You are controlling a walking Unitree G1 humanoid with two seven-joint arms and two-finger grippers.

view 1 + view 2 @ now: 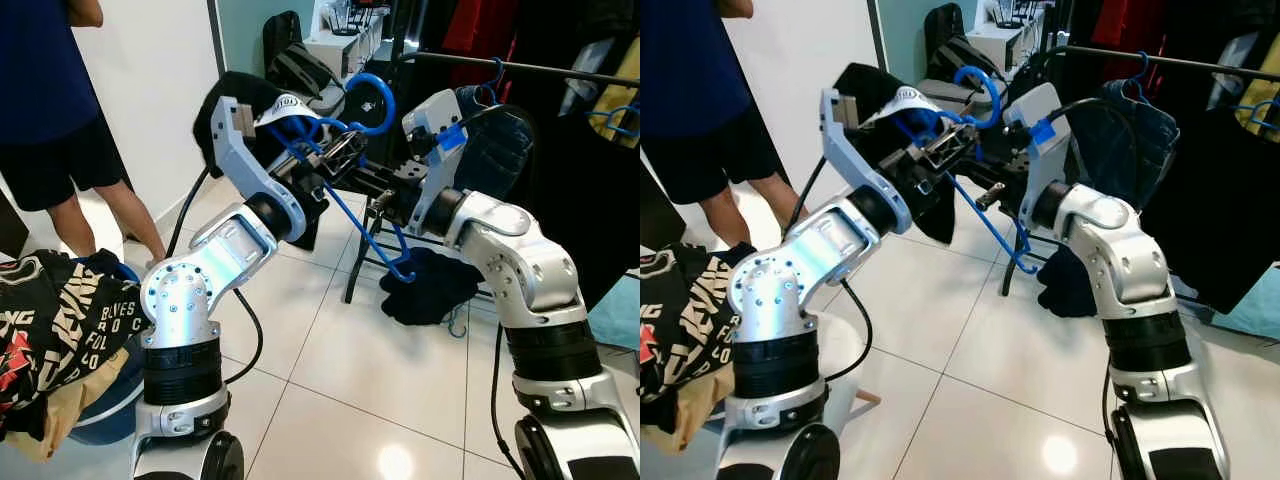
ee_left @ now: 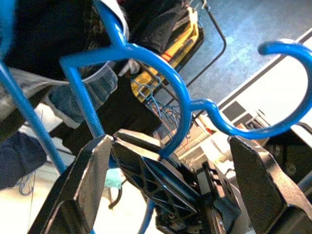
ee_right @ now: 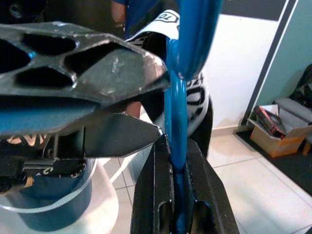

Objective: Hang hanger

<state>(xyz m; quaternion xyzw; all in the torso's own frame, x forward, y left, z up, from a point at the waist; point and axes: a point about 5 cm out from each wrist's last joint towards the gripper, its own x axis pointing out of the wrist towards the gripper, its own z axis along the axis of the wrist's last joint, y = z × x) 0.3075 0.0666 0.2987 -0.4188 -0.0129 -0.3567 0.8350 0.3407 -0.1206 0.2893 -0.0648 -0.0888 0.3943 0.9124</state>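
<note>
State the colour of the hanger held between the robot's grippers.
The hanger is bright blue, seen best in the left wrist view.

Right claw [image 3: 176, 195] clamps blue hanger [image 3: 178, 122].

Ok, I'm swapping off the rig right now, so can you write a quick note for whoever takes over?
Right gripper: shut on the blue plastic hanger, clamping its bar.
Left gripper: open, fingers either side of the hanger's neck, below the hook.
Things: the hanger carries a black garment with white print and is held up between both arms. The black clothes rail stands beyond, with other clothes on it; a dark garment lies on the floor beneath.
Done: hanger loaded and lifted.
Left: carry the hook to the rail, hang it, release.
</note>
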